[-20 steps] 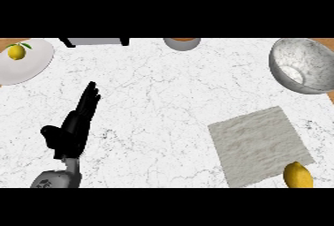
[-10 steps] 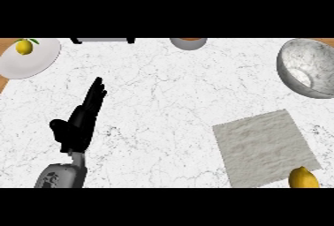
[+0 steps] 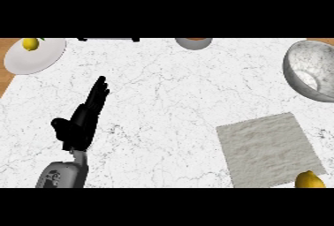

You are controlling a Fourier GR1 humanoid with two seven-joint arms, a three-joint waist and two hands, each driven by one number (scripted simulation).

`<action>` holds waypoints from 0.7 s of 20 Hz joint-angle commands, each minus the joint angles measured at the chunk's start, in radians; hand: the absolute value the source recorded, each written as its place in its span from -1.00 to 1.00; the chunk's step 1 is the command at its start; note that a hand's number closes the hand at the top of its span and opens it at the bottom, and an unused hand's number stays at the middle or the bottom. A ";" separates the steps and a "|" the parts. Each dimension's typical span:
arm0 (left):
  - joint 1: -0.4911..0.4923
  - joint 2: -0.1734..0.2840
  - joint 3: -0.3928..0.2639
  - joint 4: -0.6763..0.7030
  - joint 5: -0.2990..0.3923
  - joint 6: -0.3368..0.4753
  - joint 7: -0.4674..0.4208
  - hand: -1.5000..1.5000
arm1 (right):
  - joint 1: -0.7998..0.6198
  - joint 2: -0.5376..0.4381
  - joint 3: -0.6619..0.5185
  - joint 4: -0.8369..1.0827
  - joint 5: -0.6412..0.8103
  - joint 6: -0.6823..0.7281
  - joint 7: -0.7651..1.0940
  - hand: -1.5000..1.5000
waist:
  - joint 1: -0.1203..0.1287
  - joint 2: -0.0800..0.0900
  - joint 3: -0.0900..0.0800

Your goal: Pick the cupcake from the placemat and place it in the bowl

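My left hand [image 3: 83,121] rests open on the white marble counter at the left, fingers straight and pointing up and to the right, holding nothing. The grey placemat [image 3: 269,149] lies at the lower right. A yellow lemon [image 3: 309,180] sits at its near right corner, partly cut off by the view's edge. No cupcake shows anywhere in this view. The grey marbled bowl [image 3: 312,70] stands at the far right, its inside bare. My right hand is out of view.
A white plate [image 3: 40,58] carrying a second lemon [image 3: 30,43] sits at the far left corner. A small grey bowl [image 3: 194,43] and a dark object [image 3: 108,39] show at the back edge. Wooden strips edge the counter at both sides.
The whole scene has slid a little to the right in the view. My left hand's fingers now reach slightly higher and further right; it still holds nothing.
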 commanded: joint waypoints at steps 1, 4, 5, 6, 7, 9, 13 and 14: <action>-0.018 -0.019 -0.029 -0.032 -0.015 0.008 0.039 0.00 | -0.111 -0.002 0.071 0.128 0.204 -0.079 -0.054 1.00 | 0.022 0.005 0.001; -0.034 -0.031 -0.005 0.054 -0.005 0.006 -0.022 0.00 | -0.169 0.064 0.150 0.213 0.351 -0.169 -0.140 1.00 | 0.017 0.007 0.001; -0.089 -0.038 -0.023 0.039 -0.027 0.022 0.038 0.00 | -0.229 0.052 0.152 0.289 0.370 -0.171 -0.148 1.00 | 0.024 0.009 0.002; -0.068 0.000 0.007 0.024 0.005 -0.019 0.019 0.00 | -0.266 0.051 0.162 0.353 0.398 -0.176 -0.149 1.00 | 0.031 0.009 0.001; 0.006 -0.019 -0.027 -0.013 -0.021 0.003 0.011 0.00 | -0.253 0.082 0.175 0.401 0.440 -0.205 -0.226 1.00 | 0.027 0.006 0.002; -0.050 0.009 0.015 0.061 0.008 -0.035 -0.023 0.00 | -0.300 0.094 0.177 0.539 0.479 -0.225 -0.285 1.00 | 0.028 0.012 0.002; -0.066 -0.010 0.004 0.070 -0.010 -0.017 -0.027 0.00 | -0.410 0.149 0.222 0.746 0.581 -0.293 -0.367 1.00 | 0.036 0.015 0.003; -0.031 -0.030 -0.033 -0.016 -0.016 -0.006 0.026 0.00 | -0.466 0.180 0.233 0.771 0.606 -0.332 -0.314 1.00 | 0.046 0.011 0.003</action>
